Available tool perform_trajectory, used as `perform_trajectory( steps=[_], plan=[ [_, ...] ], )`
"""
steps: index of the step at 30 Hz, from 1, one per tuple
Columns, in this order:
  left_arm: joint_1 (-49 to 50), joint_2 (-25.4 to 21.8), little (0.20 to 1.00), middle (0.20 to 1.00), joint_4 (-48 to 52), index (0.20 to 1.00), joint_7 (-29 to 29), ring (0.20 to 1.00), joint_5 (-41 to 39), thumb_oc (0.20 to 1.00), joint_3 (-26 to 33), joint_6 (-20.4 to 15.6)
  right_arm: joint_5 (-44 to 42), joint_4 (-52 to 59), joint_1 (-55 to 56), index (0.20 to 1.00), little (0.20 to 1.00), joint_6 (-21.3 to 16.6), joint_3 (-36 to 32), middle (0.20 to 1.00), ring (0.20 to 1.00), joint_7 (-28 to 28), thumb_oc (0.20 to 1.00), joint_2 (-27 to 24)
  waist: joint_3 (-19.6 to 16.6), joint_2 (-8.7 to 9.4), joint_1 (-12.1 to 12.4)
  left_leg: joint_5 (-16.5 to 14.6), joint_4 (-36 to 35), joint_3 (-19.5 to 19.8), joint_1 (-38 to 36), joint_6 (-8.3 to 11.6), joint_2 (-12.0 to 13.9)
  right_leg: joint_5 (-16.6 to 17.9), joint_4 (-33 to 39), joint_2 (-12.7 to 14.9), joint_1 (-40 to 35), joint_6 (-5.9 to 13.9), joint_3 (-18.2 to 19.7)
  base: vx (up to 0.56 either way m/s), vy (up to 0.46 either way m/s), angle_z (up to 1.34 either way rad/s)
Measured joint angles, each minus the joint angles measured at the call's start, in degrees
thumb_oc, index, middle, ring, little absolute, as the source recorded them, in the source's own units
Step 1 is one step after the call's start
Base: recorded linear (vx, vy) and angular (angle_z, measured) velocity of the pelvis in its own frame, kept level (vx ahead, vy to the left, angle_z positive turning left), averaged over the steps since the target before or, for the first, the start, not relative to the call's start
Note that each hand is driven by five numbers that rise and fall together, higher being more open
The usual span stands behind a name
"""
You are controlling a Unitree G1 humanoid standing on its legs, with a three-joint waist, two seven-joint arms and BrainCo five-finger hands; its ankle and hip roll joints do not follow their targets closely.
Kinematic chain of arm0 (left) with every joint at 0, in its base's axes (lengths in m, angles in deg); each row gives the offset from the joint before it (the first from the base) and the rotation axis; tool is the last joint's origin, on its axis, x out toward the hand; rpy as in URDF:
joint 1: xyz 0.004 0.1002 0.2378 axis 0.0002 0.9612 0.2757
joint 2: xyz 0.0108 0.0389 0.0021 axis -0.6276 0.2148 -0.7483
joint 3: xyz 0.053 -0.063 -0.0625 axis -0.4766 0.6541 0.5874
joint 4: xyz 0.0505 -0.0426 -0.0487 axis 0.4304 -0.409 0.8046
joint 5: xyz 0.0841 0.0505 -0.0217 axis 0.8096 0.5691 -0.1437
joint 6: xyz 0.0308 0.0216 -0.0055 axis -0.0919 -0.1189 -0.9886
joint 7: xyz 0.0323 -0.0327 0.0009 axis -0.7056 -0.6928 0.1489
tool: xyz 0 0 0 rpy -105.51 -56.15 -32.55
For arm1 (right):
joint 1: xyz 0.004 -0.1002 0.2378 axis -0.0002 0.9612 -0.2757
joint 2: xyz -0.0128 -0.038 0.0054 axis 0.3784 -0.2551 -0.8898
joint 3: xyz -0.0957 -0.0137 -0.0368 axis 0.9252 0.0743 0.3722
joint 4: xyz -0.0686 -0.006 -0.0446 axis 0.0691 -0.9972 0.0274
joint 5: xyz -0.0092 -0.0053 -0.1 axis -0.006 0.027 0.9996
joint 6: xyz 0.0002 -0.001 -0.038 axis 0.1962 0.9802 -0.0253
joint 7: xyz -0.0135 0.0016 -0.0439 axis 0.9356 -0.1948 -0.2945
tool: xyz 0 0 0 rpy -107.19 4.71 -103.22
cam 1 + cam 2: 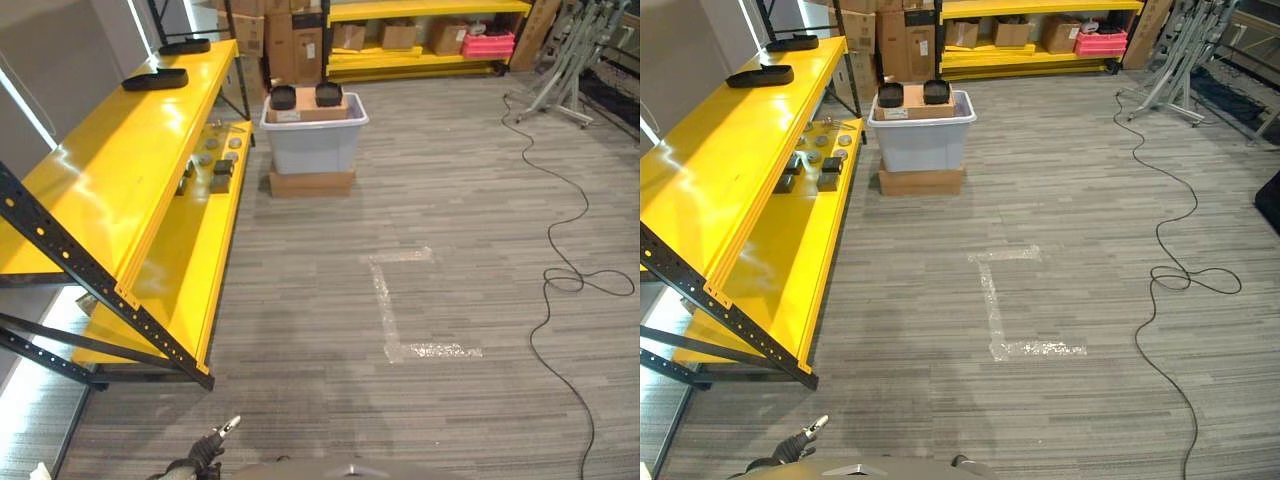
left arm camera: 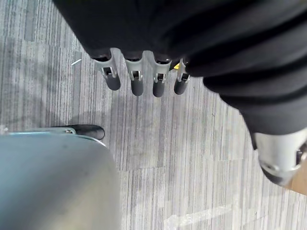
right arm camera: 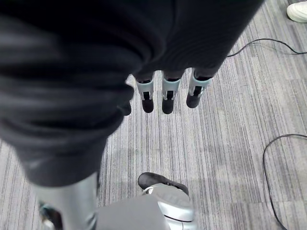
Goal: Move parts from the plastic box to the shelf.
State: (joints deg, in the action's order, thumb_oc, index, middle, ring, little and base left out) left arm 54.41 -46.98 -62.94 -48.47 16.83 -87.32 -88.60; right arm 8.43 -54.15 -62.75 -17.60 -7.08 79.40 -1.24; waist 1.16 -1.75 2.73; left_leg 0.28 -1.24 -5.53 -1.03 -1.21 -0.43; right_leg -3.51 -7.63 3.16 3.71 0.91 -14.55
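The grey plastic box [image 1: 313,143] stands on a flat cardboard carton [image 1: 311,183] on the carpet, far ahead by the end of the yellow shelf [image 1: 110,180]. Two black parts [image 1: 283,97] [image 1: 329,94] rest on cardboard on top of the box. Several small parts [image 1: 215,168] lie on the shelf's lower level, and two black trays [image 1: 155,79] [image 1: 184,46] sit on its top. My left hand [image 2: 136,81] hangs over the carpet with straight fingers and nothing in it. My right hand [image 3: 167,98] hangs the same way, open and holding nothing.
White tape [image 1: 400,310] marks an angle on the carpet between me and the box. A far yellow rack [image 1: 420,10] holds cartons and a red crate [image 1: 488,43]. A metal stand [image 1: 560,75] is at the back right. A white shoe [image 3: 297,10] shows near my right hand.
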Motion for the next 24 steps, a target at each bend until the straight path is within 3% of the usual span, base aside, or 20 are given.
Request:
perform_trajectory(
  steps=[13,24],
  plan=[
    [-0.16,0.06,1.000,1.000,0.00,1.000,-0.03,1.000,-1.11,1.000,0.05,0.21,-0.02,0.08,-0.05,1.000,1.000,0.03,0.06,1.000,1.000,-0.16,1.000,0.20,0.59,-0.07,-0.07,-0.07,0.03,-0.60,-0.15,0.10,0.29,0.08,0.19,-0.40,0.03,-0.10,0.62,0.00,0.001,-0.02],
    [-0.40,0.16,1.000,1.000,-0.84,1.000,-8.02,1.000,2.39,1.000,0.02,3.32,-0.10,-0.02,-0.19,1.000,1.000,0.06,0.08,1.000,1.000,-2.30,1.000,0.35,0.81,0.07,-0.78,-0.09,0.02,-0.66,-0.36,0.12,0.28,0.18,0.40,-0.47,-0.28,-0.08,0.75,0.00,0.000,0.00]
  ],
)
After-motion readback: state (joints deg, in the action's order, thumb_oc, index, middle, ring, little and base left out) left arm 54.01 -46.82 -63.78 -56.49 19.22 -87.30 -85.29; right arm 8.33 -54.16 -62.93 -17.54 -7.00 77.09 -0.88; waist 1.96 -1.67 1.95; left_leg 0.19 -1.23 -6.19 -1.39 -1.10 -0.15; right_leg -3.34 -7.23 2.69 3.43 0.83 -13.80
